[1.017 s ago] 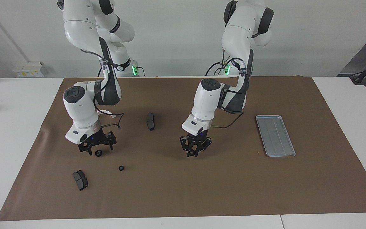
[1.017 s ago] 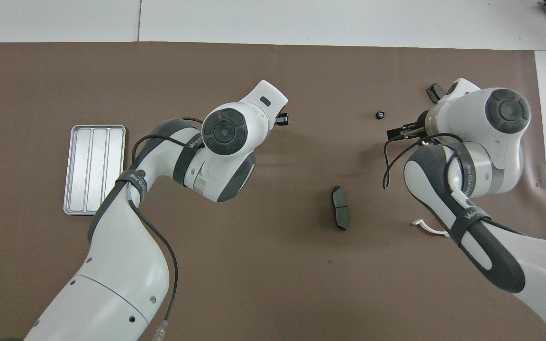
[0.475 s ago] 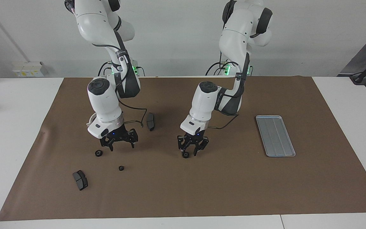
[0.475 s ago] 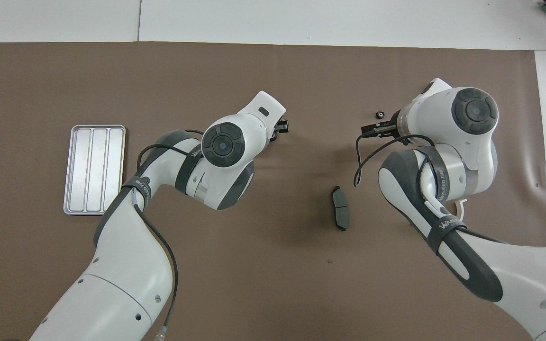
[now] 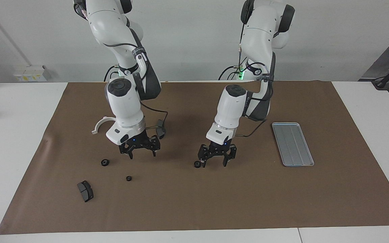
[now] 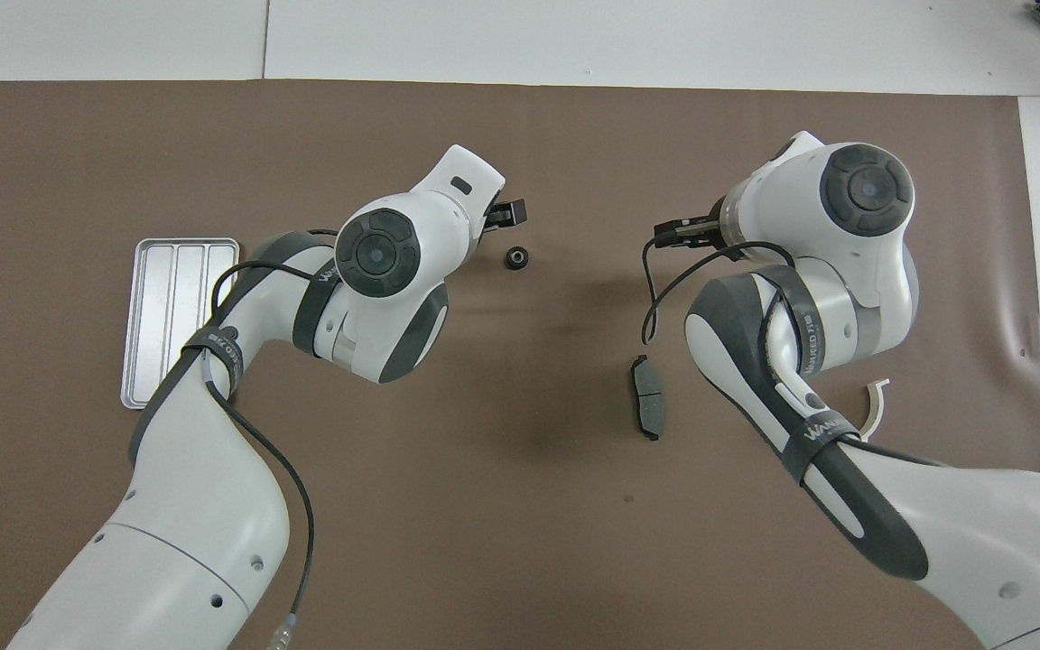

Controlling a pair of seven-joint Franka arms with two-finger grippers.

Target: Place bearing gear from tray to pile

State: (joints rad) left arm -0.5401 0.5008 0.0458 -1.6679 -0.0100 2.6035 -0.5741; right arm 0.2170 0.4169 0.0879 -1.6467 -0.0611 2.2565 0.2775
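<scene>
A small black bearing gear [image 5: 197, 164] [image 6: 514, 259] lies loose on the brown mat near the table's middle. My left gripper [image 5: 214, 163] [image 6: 504, 214] hangs open just beside it, toward the tray, with nothing between its fingers. The silver-grey ridged tray [image 5: 292, 144] [image 6: 175, 320] sits bare toward the left arm's end. Two more black gears [image 5: 105, 162] [image 5: 129, 178] lie among the pile at the right arm's end. My right gripper [image 5: 142, 155] hovers open and holds nothing, over the mat beside those gears; in the overhead view it is mostly hidden under its own arm.
The pile's white half-ring bracket [image 5: 101, 124] [image 6: 877, 406] lies nearer the robots than the gears. One dark brake pad [image 5: 85, 191] rests farther out. Another brake pad [image 5: 160, 128] [image 6: 647, 408] lies by the right arm's wrist and cable.
My left gripper opened and let go of the gear, which now rests on the mat, then shifted toward the tray. The right arm swung from the two gears toward the middle, uncovering the bracket.
</scene>
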